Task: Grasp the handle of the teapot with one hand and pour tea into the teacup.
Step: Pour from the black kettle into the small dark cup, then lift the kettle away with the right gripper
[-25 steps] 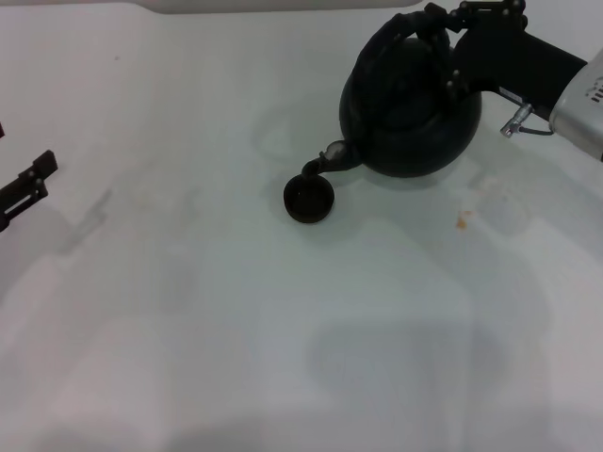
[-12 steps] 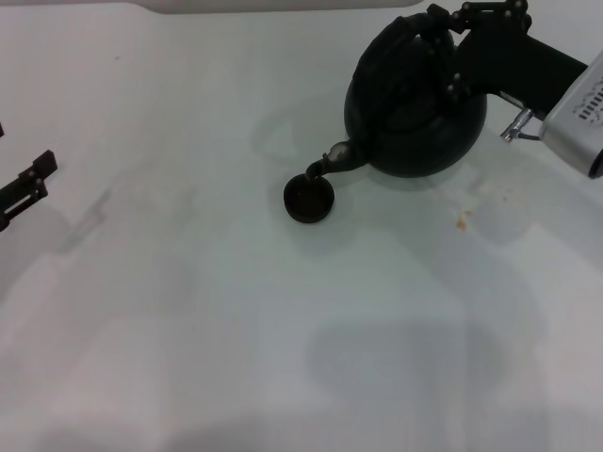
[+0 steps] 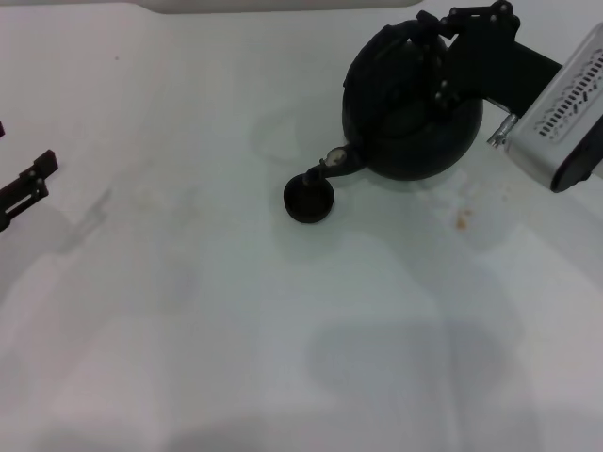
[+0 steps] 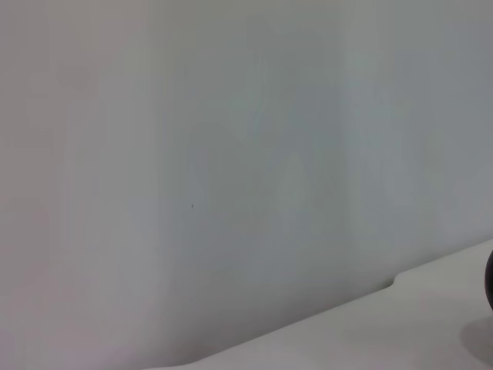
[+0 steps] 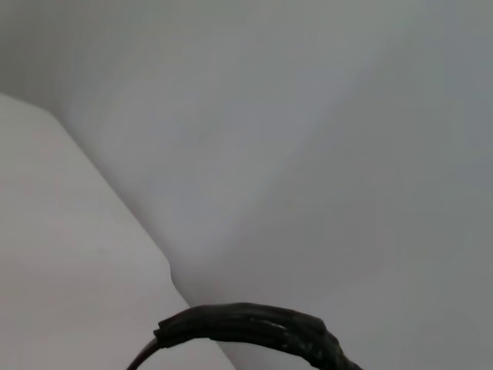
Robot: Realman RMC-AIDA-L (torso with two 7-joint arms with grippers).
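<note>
The round matte black teapot (image 3: 407,118) hangs at the back right of the white table in the head view, tipped toward its spout. Its short spout (image 3: 335,162) with the grey cap points down just over the rim of the tiny dark teacup (image 3: 308,200), which stands on the table. My right gripper (image 3: 441,40) comes in from the right and is shut on the thick black handle (image 3: 407,36) over the pot's top. The right wrist view shows only a ribbed arc of the handle (image 5: 254,324). My left gripper (image 3: 25,185) is parked at the table's far left edge.
The white table (image 3: 236,311) spreads in front of and left of the cup. A small orange stain (image 3: 462,221) lies right of the cup. The table's far edge (image 3: 283,8) runs just behind the teapot. My right arm's silver link (image 3: 565,108) hangs over the back right.
The right wrist has rolled and its silver link has swung up. The teapot has tipped a little further, and its spout has come lower over the teacup. The left arm has not moved.
</note>
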